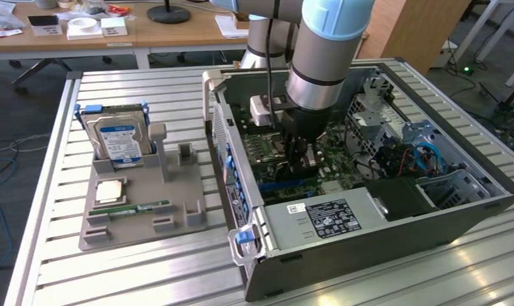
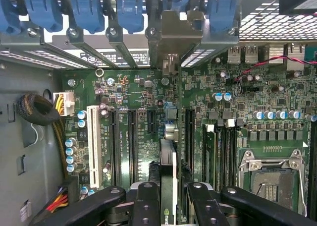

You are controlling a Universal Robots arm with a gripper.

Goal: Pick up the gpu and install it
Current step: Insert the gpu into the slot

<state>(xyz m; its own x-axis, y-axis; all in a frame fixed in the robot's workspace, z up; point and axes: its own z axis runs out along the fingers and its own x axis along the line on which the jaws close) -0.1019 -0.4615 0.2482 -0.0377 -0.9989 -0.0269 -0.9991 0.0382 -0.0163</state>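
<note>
End effector (image 1: pixel 300 164): down inside the open computer case (image 1: pixel 427 204). I see its two black fingers (image 2: pixel 146 203) drawn in to a slim gap and clamped on the gpu.
Gpu (image 2: pixel 167 161): pinched between those fingers, edge-on to my wrist camera. It stands upright over the motherboard (image 2: pixel 138 92), in among the long black expansion slots (image 2: pixel 132 141).
Bracket (image 2: pixel 174 35): the card's silver end strip sits up against the case's rear slot openings, beside the blue latches (image 2: pixel 130 10).
Seating: I can't tell whether the card's lower edge is in a slot or just above one.
Motherboard: green and lying flat in the case. A white slot (image 2: pixel 92 141) sits to one side of the card, and the CPU socket (image 2: pixel 271 179) is well off to the other.
Arm (image 1: pixel 330 57): reaching down from above into the case.
Holder (image 1: pixel 176 213): grey tray on the table (image 1: pixel 138 280), on the exterior view's left of the case.
Hard drive (image 1: pixel 119 141): standing upright in the holder, blue-white label facing the exterior camera.
Memory stick (image 1: pixel 142 207): standing on its long edge in the holder, with a CPU chip (image 1: pixel 110 190) between it and the drive.
</note>
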